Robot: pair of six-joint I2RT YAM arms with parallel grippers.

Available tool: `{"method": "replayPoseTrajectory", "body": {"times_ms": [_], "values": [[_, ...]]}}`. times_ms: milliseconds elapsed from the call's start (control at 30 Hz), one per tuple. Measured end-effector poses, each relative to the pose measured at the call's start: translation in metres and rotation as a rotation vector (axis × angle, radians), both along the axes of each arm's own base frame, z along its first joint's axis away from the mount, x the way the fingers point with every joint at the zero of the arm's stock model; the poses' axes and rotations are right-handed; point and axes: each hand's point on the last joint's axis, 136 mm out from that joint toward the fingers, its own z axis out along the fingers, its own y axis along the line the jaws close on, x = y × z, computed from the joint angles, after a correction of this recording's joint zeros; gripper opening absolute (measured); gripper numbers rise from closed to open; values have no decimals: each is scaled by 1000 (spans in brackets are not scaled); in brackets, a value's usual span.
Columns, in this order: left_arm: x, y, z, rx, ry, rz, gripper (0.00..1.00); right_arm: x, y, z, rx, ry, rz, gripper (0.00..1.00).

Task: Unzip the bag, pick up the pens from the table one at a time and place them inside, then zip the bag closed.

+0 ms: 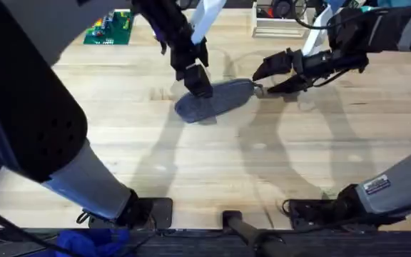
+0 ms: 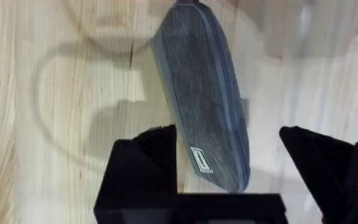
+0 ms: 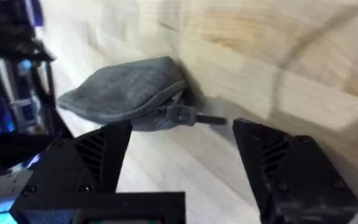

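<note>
Bag [image 1: 216,100]: blue-grey fabric pouch, lying flat on the table [image 1: 212,164], mid-far area, long axis slanted; one end toward left arm, other end toward right arm.
Label: small sewn tag [image 2: 201,160] on bag's side near the end closest to left gripper; pale border, writing too small to read.
Zip: runs along bag's top edge [image 2: 222,81]; looks closed along the stretch seen from left wrist. Metal pull [image 3: 188,116] sticks out at the end facing right gripper, w/ a thin dark tab pointing outward.
Contents: bag looks shut, inside hidden; can't tell what's in it.
Left gripper [image 1: 197,77]: over the bag's left-hand end, fingers apart, straddling that end. In left wrist view one finger [image 2: 145,168] sits just beside the bag's edge, other finger [image 2: 328,168] well off the opposite side; contact w/ fabric can't be confirmed.
Right gripper [image 1: 277,75]: just beside the bag's other end, fingers spread wide, not holding anything. In right wrist view the pull lies between the two fingers, apart from both; the bag sits beyond the fingertips.
Table: pale planks, visible grain, arm shadows across it.
Far edge: green toy-brick baseplate [image 1: 108,27] at far left, white tray-like thing [image 1: 280,25] at far right-centre; any markings unreadable.
</note>
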Motion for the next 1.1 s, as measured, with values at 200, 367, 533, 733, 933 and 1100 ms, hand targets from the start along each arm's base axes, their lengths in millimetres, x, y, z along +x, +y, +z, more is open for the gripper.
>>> {"method": "replayPoseTrajectory", "body": {"times_ms": [200, 367, 533, 733, 933, 1100], "values": [[6, 3, 27, 23, -28, 21, 995, 15, -18, 5, -96, -18, -32, 996], [17, 6, 46, 44, -54, 97, 995, 17, -30, 14, -177, -11, -49, 996], [21, 9, 59, 59, -52, 170, 995, 19, -39, 51, -247, -90, -75, 996], [11, 16, 75, 81, -1, 237, 995, 5, -53, 93, -402, -177, -115, 997], [-4, 38, 92, 108, 92, 338, 995, -18, -66, 133, -574, -284, -149, 997], [-2, 50, 102, 105, 111, 418, 995, -37, -79, 156, -655, -334, -187, 997]]}}
